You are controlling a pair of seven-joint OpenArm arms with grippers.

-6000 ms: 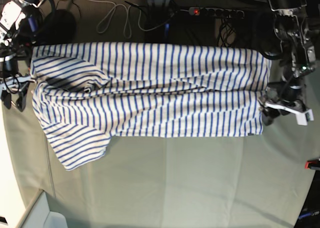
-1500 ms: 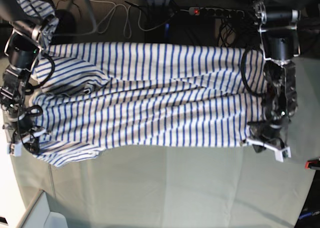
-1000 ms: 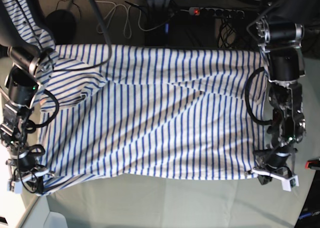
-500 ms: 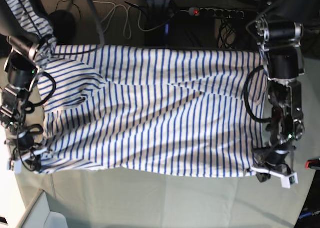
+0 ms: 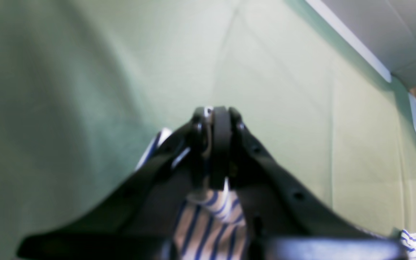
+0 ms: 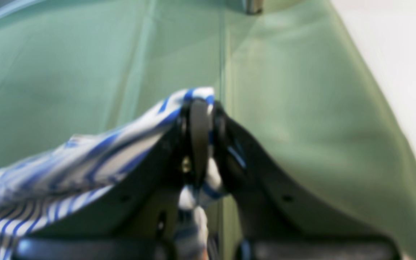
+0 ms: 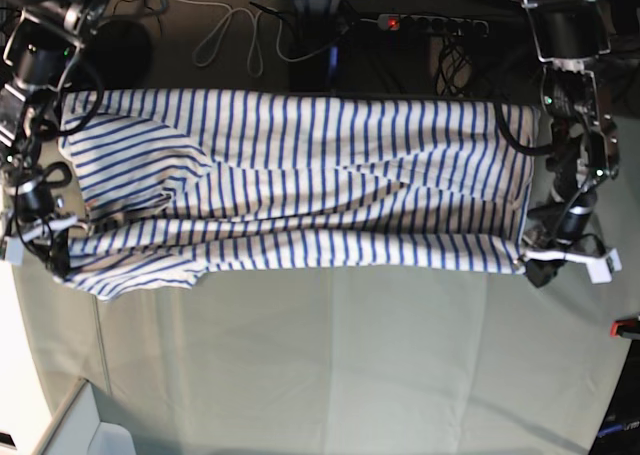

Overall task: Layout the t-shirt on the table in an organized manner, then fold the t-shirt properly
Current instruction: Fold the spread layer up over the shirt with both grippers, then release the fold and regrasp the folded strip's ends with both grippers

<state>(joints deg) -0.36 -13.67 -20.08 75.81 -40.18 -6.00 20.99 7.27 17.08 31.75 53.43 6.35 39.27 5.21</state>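
**Inspector:** Your t-shirt (image 7: 300,185) lies on the table (image 7: 350,365), spread along the table's far edge, stripes running across its width. Its near hem reaches about the table's middle. One sleeve bunches at the end held by your right arm.

**Operator:** And the grippers?

**Inspector:** Your left gripper (image 7: 535,267) sits at the shirt's near corner, at the end away from the sleeve. In the left wrist view the left gripper (image 5: 213,119) has its jaws pressed together with striped cloth (image 5: 211,220) pinched between them and trailing back under the fingers. Your right gripper (image 7: 55,250) is at the opposite near corner, by the bunched sleeve. In the right wrist view the right gripper (image 6: 200,108) is likewise clamped tight, with the shirt's edge (image 6: 103,151) draped over one finger and caught between the two.

**Operator:** Is the cloth flat?

**Inspector:** Not fully. You have a long crease running the shirt's length just behind the near hem. Beyond the table's far edge lie cables and a power strip (image 7: 430,23).
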